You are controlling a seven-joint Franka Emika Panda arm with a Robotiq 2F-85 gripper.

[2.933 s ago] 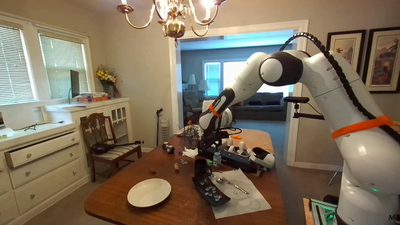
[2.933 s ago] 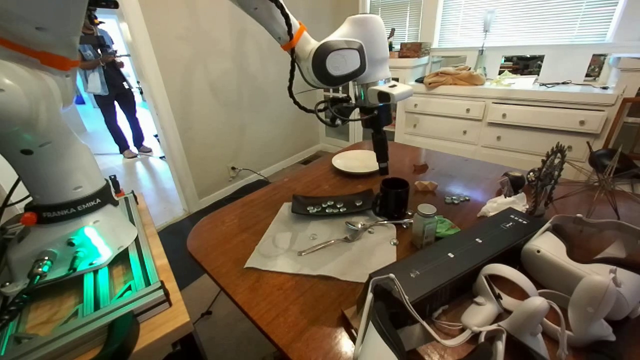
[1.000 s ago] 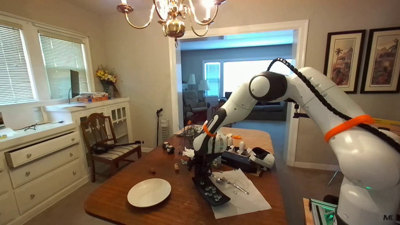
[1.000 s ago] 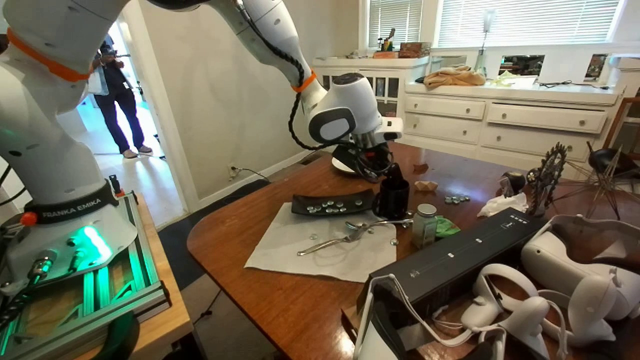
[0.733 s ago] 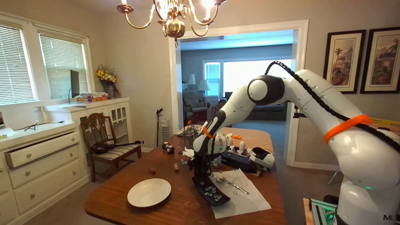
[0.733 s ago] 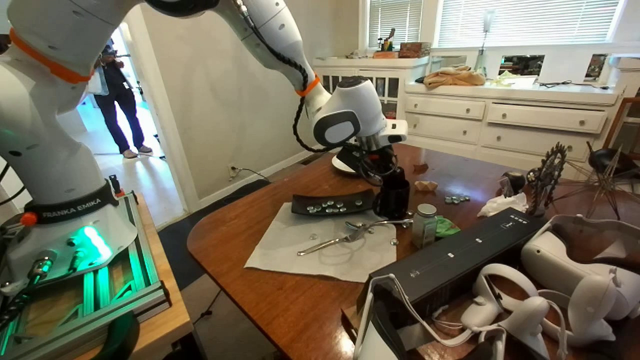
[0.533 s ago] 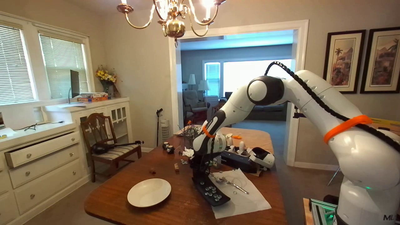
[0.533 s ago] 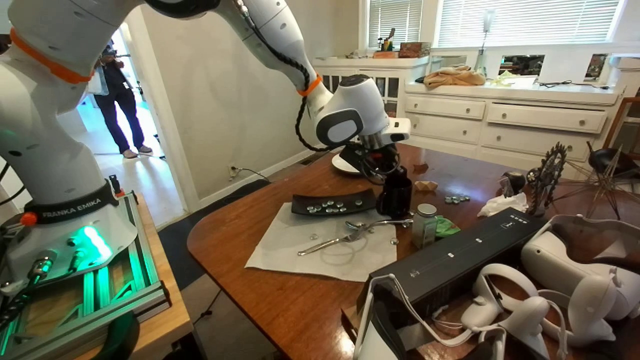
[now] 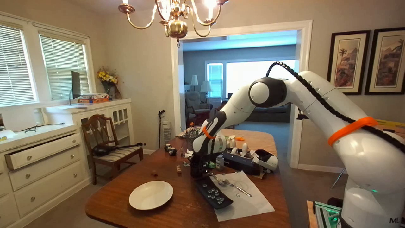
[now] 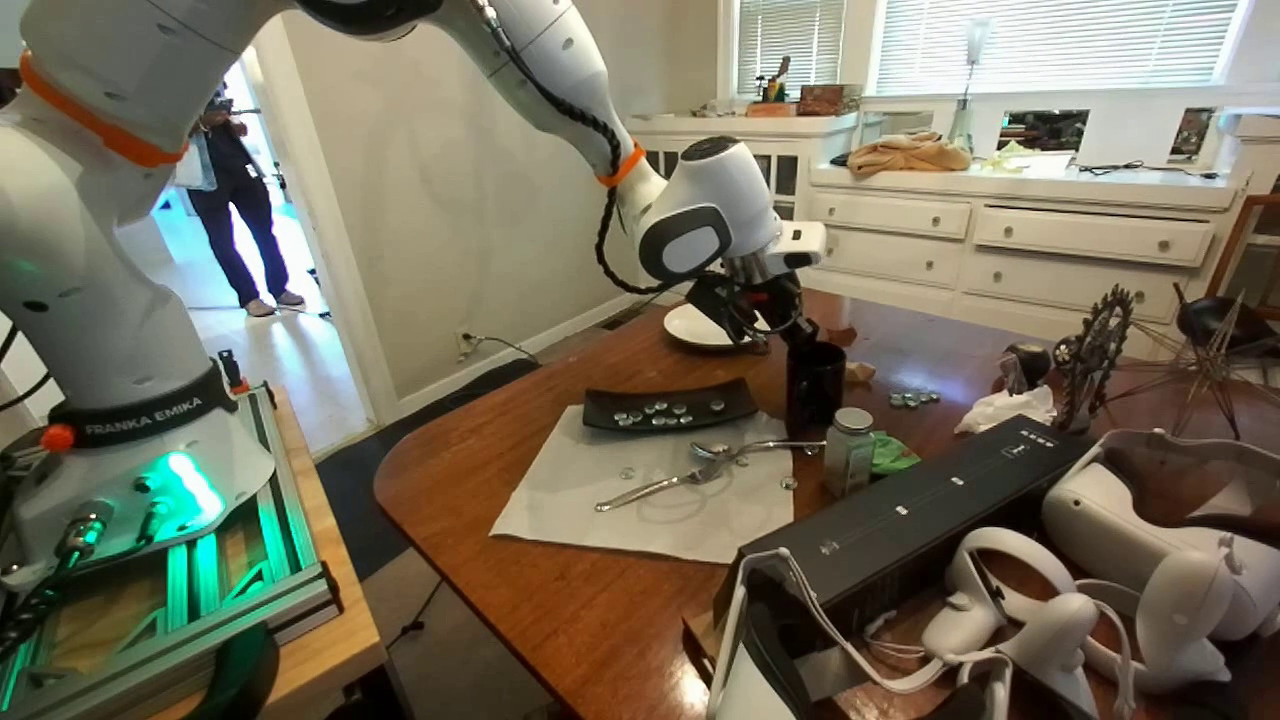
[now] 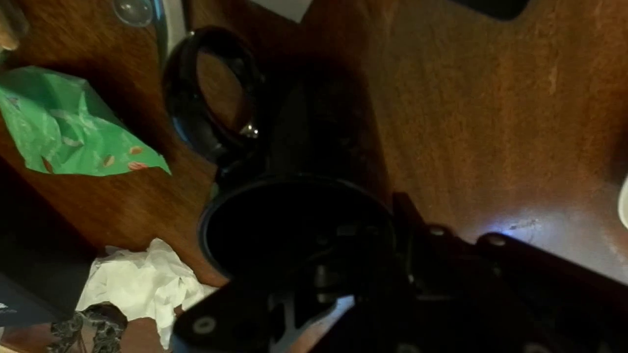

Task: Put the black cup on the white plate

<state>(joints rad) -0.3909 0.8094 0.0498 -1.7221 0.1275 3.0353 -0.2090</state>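
Plainly black cup (image 11: pixel 304 147), glossy, cylindrical, loop-handled, round-mouthed

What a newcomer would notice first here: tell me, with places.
Probably the white Franka arm, arched over the wooden table, its gripper at the rim of the black mug. Next comes the lit brass chandelier at the top of an exterior view, then the white plate on the table's left half there.

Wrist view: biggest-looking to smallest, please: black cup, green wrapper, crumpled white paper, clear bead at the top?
1. black cup
2. green wrapper
3. crumpled white paper, not far behind
4. clear bead
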